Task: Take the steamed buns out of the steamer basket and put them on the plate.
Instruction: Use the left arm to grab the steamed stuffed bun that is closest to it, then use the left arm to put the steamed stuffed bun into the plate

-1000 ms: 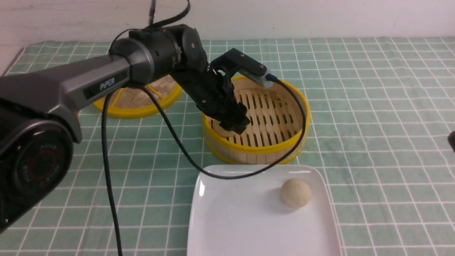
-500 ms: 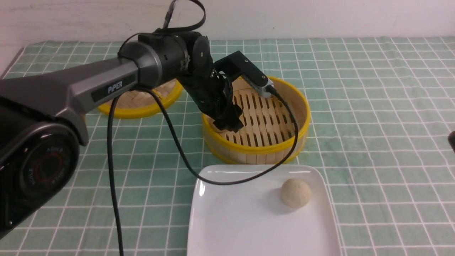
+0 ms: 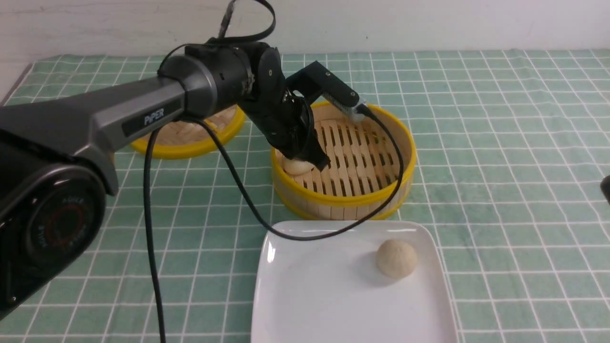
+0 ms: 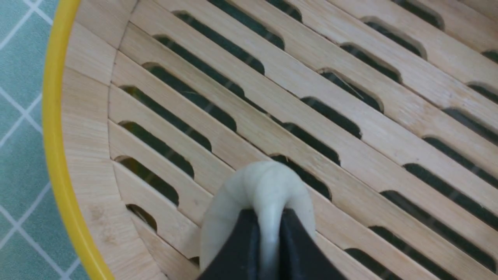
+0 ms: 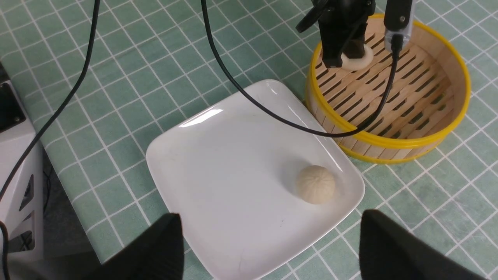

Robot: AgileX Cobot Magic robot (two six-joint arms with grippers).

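Observation:
The steamer basket [image 3: 344, 200] stands at the middle of the green checked cloth. Inside it, by its left wall, my left gripper [image 3: 309, 161] is shut on one of the steamed buns [image 3: 295, 166]. The left wrist view shows this cream-white bun [image 4: 265, 186] squeezed between the black fingertips [image 4: 246, 245], low over the slatted floor [image 4: 350, 116]. The other bun [image 3: 396, 258] lies on the right half of the white plate [image 3: 314, 295], in front of the basket. My right gripper [image 5: 270, 219] hangs open off to the right of the plate, holding nothing.
The flat woven lid [image 3: 186, 138] with its yellow rim lies behind and left of the basket. The left arm's black cable [image 3: 228, 176] loops down across the plate's back edge. A white box [image 5: 15, 163] stands off the cloth's edge in the right wrist view.
The left gripper moved a little toward the basket's left wall and closed on the bun, which now shows pinched between its fingers. The right gripper and the plate's bun stayed put.

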